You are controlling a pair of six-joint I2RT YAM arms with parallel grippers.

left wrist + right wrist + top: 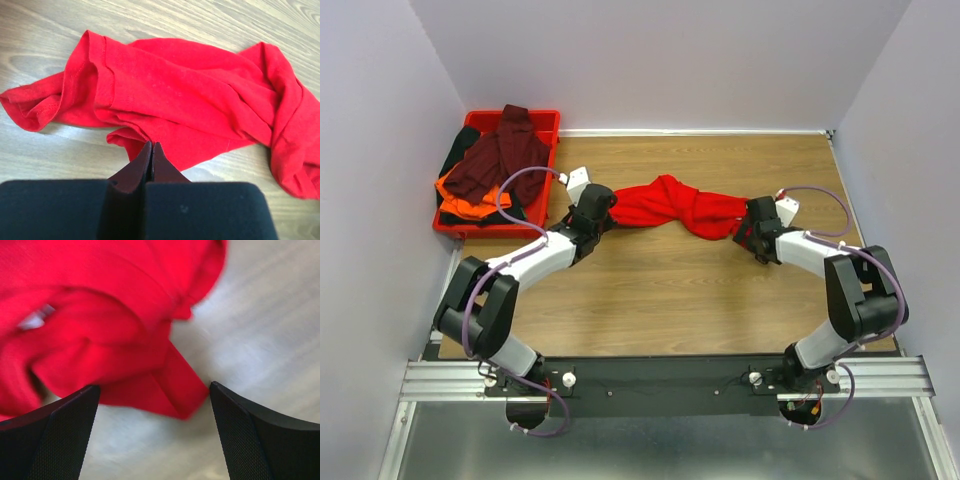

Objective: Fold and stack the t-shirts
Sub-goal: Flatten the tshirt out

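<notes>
1. Table (670,300): your work surface is pale wood-grain board with the two arms at its near edge.

2. Red tray (548,120): you will find this rigid plastic tray at the far left corner of the table. It holds three heaped garments.

3. Bright red t-shirt (670,205): this is the item you are handling. It is soft, plain cloth, rumpled and unfolded. It lies on the table as a long crumpled band running left to right, just right of the tray and between the two grippers. Your left wrist view shows a stitched hem, a turned-over sleeve and deep folds bunching toward the right end.

4. Dark maroon t-shirt (500,160): it lies on top of the heap in the tray, crumpled, with one end over the tray's far rim.

5. Orange t-shirt (460,192): it is in the tray, showing beneath the maroon one at the near left.

6. Black t-shirt (465,138): it is in the tray, visible along the left side.

7. Left gripper (151,146): it sits at the red shirt's left end. Its fingers (135,172) are pressed together, pinching the cloth's near edge.

8. Right gripper (154,390): it sits at the shirt's right end. Its fingers (55,430) are spread wide on either side of a hanging fold and grip nothing.
</notes>
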